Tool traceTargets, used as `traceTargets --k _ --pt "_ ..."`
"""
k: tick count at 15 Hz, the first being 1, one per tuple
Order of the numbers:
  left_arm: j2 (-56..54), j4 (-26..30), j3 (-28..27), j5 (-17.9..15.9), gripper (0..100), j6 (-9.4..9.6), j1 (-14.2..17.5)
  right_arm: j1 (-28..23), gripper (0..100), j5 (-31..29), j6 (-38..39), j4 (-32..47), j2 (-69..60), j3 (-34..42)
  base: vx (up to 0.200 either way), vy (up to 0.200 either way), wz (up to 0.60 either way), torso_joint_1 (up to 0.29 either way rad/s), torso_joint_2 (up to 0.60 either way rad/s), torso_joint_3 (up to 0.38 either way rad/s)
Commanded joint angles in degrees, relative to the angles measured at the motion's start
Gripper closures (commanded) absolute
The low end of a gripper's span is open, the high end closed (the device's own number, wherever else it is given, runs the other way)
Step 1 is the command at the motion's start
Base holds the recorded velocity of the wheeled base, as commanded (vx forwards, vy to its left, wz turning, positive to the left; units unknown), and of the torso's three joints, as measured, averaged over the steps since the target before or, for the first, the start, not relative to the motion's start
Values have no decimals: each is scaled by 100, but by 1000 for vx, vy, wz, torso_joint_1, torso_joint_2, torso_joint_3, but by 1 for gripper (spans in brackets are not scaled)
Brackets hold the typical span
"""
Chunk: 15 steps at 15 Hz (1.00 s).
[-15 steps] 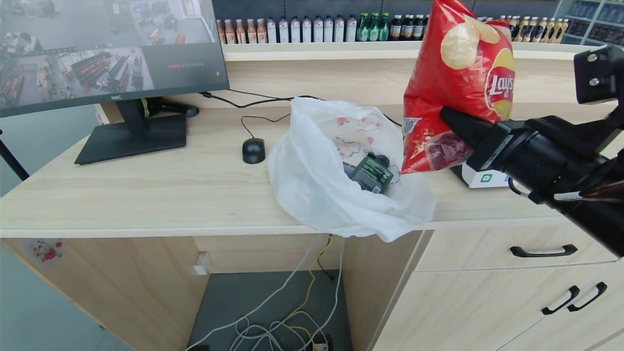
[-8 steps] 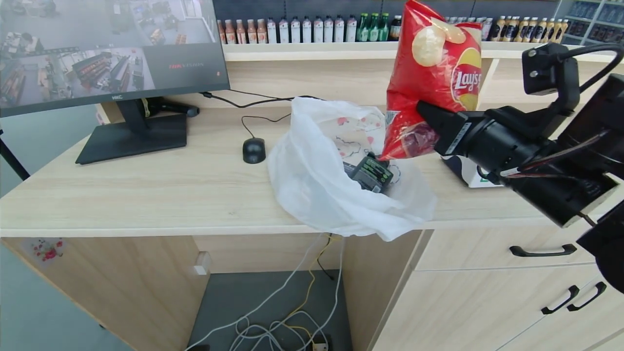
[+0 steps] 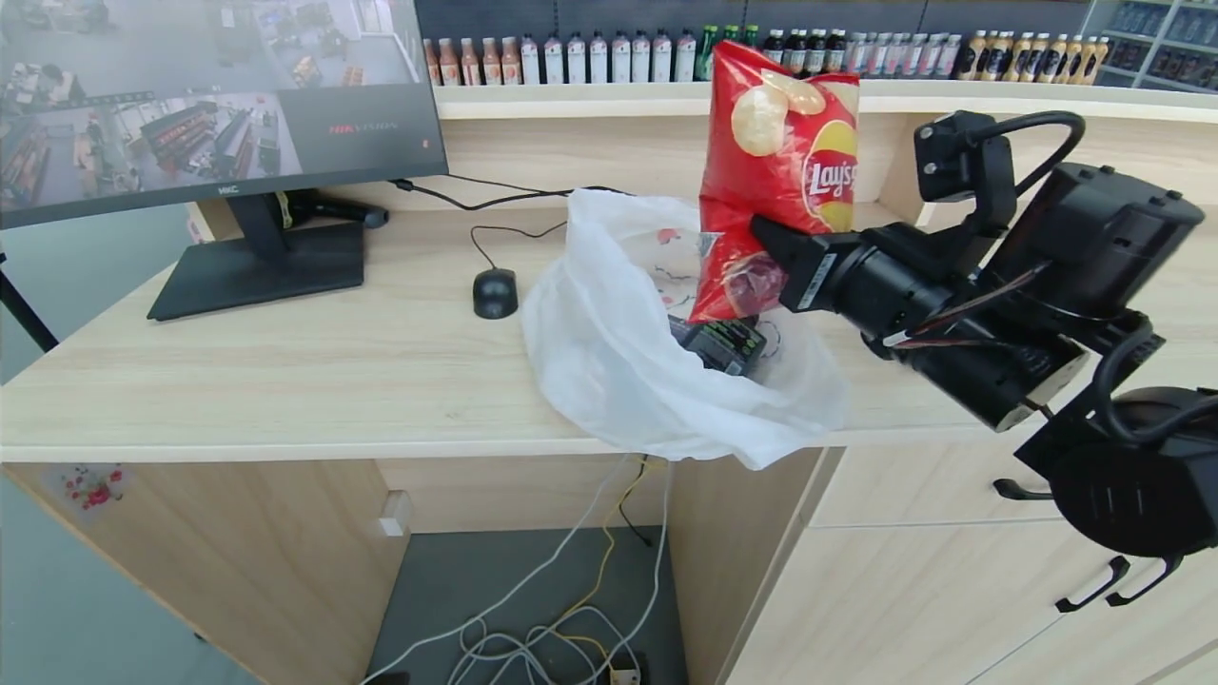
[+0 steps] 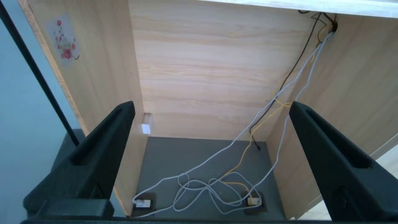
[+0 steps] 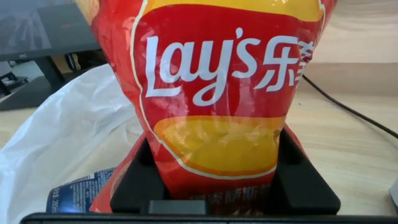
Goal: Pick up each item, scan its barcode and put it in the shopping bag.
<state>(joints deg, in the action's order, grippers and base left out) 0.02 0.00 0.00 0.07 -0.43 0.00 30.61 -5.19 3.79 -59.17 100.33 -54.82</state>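
A red bag of chips (image 3: 775,171) hangs upright over the open mouth of the white shopping bag (image 3: 618,352) on the counter. My right gripper (image 3: 761,257) is shut on the chips bag's lower part. In the right wrist view the chips bag (image 5: 217,93) sits between the black fingers (image 5: 134,180), with the shopping bag (image 5: 68,130) to its left. A dark green item (image 3: 725,341) lies inside the shopping bag, and a blue-labelled item (image 5: 74,194) shows there too. My left gripper (image 4: 211,162) is open below the counter, with nothing between its fingers.
A monitor (image 3: 190,95) stands at the counter's back left, with a black handheld scanner (image 3: 333,207) behind its base. A black mouse (image 3: 495,293) lies left of the shopping bag. Drawers (image 3: 913,495) sit under the counter's right part. Loose cables (image 4: 236,180) lie on the floor underneath.
My right arm has carried the chips bag to the left and slightly lower, from beside the shopping bag to over its opening. The white box on the counter is now hidden behind the arm.
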Motion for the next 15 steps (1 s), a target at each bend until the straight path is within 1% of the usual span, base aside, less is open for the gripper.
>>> traceTargets --k 1,4,7,8,15 --pt "-2 0 0 1 0 -1 0 173 100 -8 69 2 136 33 0 0 0 0 0 0" --pt "-2 0 0 1 0 -1 0 226 100 -8 87 2 136 130 0 0 0 0 0 0" --pt "-2 0 0 1 0 8 0 384 100 -8 87 -77 -40 595 0 0 0 0 0 0" --pt "-2 0 0 1 0 8 0 375 100 -8 87 -77 -75 631 0 0 0 0 0 0" --pt "-2 0 0 1 0 8 0 384 100 62 43 -86 356 367 0 0 0 0 0 0"
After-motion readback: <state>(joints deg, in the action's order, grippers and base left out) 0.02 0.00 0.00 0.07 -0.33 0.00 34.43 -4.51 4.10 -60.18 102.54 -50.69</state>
